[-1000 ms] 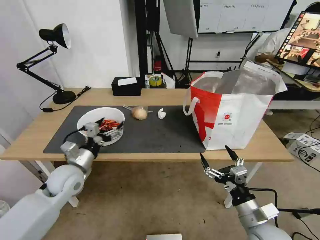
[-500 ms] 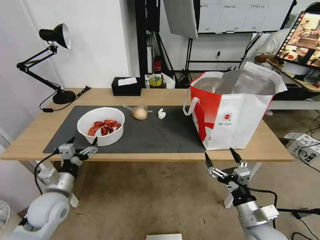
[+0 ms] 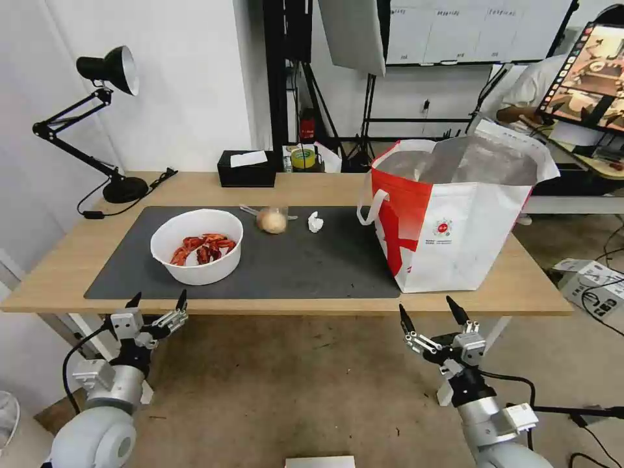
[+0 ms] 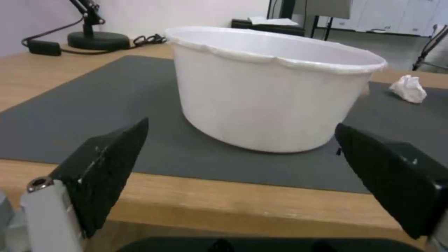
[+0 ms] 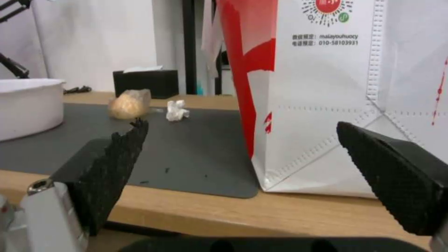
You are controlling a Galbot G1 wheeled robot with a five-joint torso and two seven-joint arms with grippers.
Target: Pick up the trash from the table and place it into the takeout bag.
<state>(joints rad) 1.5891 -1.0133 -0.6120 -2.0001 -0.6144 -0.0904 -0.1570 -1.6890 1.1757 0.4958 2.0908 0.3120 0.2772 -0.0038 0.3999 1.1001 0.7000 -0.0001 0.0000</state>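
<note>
Left end effector: held level just in front of the worktop's front edge, slightly above top height, near its left corner, with its 2 black fingers spread wide apart and gripping nothing; in the left wrist view it is facing the bowl's side wall.
Right end effector: held level just in front of the front edge, above top height, near the right corner, released, its 2 fingers standing well apart with nothing between them; in the right wrist view it is facing the bag's lower front corner.
Worktop: carrying a dark grey mat that is covering most of its middle.
White bowl: sitting upright on the mat's left part, near the front edge, holding red crayfish shells.
Clear bag with tan lump: lying near the mat's back edge, about mid-width, to the right of the bowl.
Crumpled white tissue: lying just right of the lump, apart from it, also near the mat's back edge.
Takeout bag: standing upright and open on the worktop's right end, its left base overlapping the mat's right edge, silver lining showing, 1 white loop handle hanging on its left side.
Black tissue box: sitting at the back edge.
Desk lamp: standing at the back left corner.
</note>
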